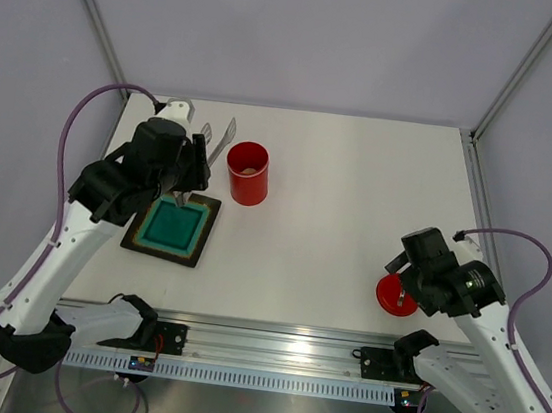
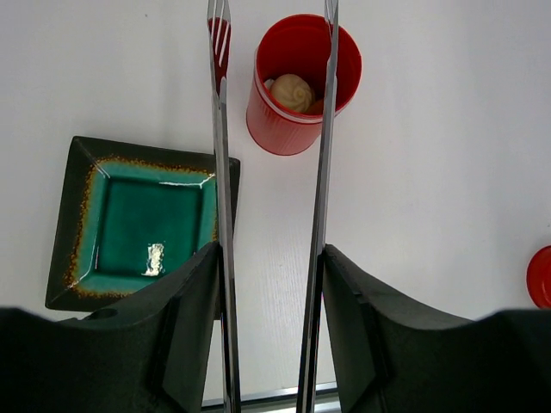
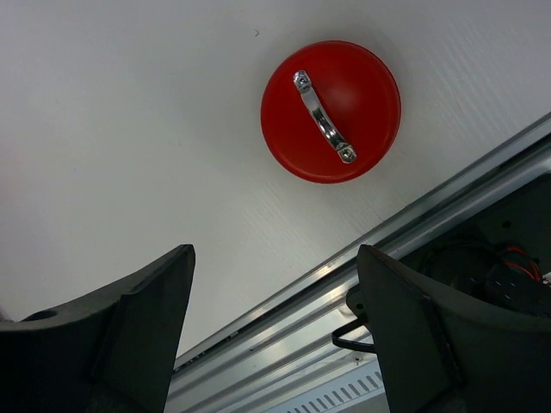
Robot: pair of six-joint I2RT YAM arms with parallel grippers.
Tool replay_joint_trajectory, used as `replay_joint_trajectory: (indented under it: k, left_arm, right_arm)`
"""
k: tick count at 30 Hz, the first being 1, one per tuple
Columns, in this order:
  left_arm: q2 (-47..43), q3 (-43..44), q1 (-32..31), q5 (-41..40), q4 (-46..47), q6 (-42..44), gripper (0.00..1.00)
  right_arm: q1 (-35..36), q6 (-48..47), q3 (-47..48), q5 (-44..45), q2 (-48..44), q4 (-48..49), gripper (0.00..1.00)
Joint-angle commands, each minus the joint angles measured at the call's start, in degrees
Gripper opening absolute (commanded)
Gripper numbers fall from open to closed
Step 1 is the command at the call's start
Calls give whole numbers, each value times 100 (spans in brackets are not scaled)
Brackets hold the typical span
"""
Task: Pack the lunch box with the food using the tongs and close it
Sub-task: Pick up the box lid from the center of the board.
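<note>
Top external: lid [image 1: 387, 294] beside near table edge [image 1: 292, 321]; lunch box [image 1: 247, 176] inboard.

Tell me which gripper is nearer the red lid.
Right. The right gripper hangs open just above the lid, near the table's front edge. The left gripper is far across the table, by the tray, holding the tongs toward the lunch box.

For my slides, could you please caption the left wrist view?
Left gripper holds open tongs toward the lunch box, food inside, tray alongside.
</note>
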Motion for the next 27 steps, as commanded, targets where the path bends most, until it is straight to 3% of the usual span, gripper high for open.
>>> replay_joint_trajectory:
  k: [1, 11, 22, 27]
  left_arm:
    - [-8, -32, 288, -186, 272, -46, 51]
    - [-43, -198, 712, 368, 412, 59, 51]
    - [115, -321, 730, 790, 641, 68, 51]
    - [142, -339, 729, 895, 667, 76, 51]
  right_arm:
    - [-30, 426, -77, 310, 409, -674, 83]
    - [-196, 725, -842, 222, 578, 169, 84]
    - [-320, 514, -816, 143, 868, 669, 86]
    - [-346, 339, -842, 134, 1473, 977, 87]
